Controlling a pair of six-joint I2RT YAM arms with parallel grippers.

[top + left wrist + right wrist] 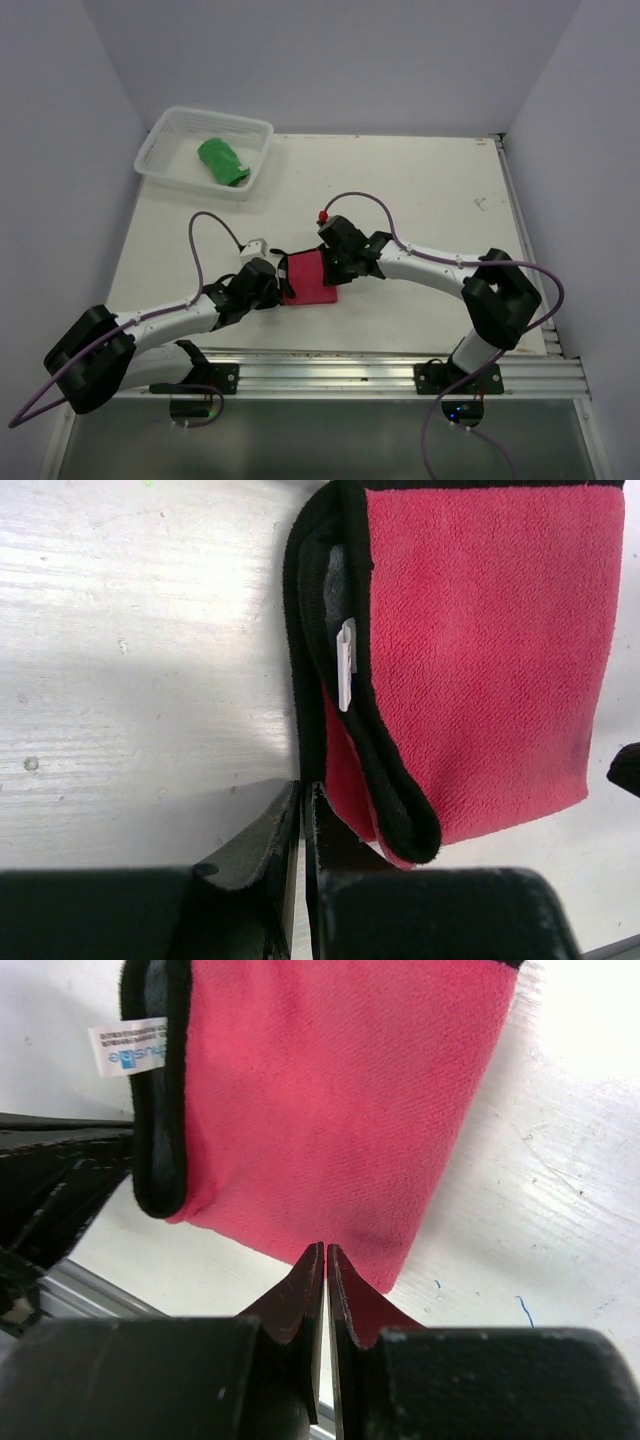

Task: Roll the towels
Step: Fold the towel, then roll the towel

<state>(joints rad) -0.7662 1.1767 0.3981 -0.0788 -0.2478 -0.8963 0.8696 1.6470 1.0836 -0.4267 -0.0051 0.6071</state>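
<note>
I read right gripper (326, 1252) as closed, tips on red towel's (320, 1100) near edge, towel straight ahead. Opposite it, left gripper (303, 790) was closed too, at the folded edge. Couldn't tell if either nipped cloth. Far off, green towel (222, 162) sat in basket (160, 165).

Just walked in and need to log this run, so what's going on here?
Both arms are on the red towel, folded flat mid-table. The left gripper and right gripper are each closed at its edge, seemingly pinching the cloth; it isn't rolled yet. The green towel already lies rolled in the white mesh basket at the far left.
</note>
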